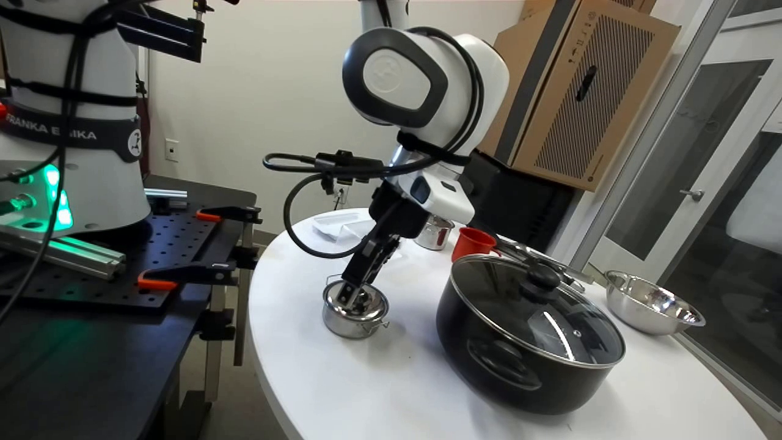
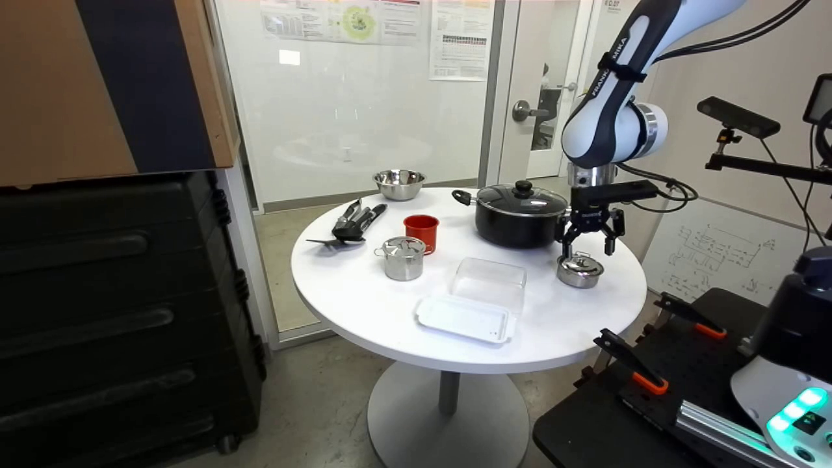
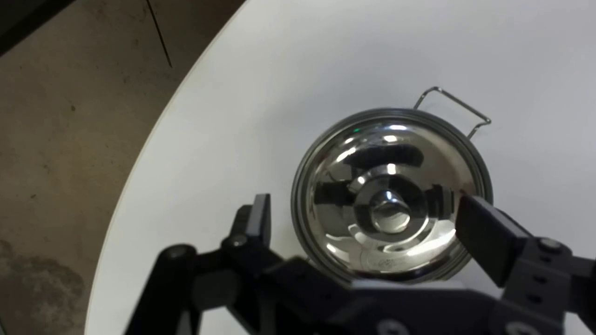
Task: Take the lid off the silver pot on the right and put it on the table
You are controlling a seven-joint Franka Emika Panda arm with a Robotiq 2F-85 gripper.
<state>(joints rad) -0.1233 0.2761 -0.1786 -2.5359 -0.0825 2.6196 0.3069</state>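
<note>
The small, low silver pot (image 1: 351, 330) stands on the white table (image 1: 397, 391); it also shows in an exterior view (image 2: 578, 280). Its shiny lid (image 3: 391, 216), with a centre knob, sits on it; the lid shows in both exterior views (image 1: 372, 311) (image 2: 582, 264). My gripper (image 2: 589, 248) is open and empty just above the lid, pointing down at it. In the wrist view the gripper's (image 3: 364, 209) left finger is outside the lid's left edge. The right finger overlaps the lid's right edge. The knob lies between them; I cannot tell whether a finger touches the lid.
A black pot with a glass lid (image 2: 520, 218) stands close beside the silver pot. A red mug (image 2: 421, 233), a taller lidded silver pot (image 2: 403, 261), a clear container (image 2: 489, 283), a white tray (image 2: 465, 318), utensils (image 2: 354, 224) and a silver bowl (image 2: 399, 187) share the table.
</note>
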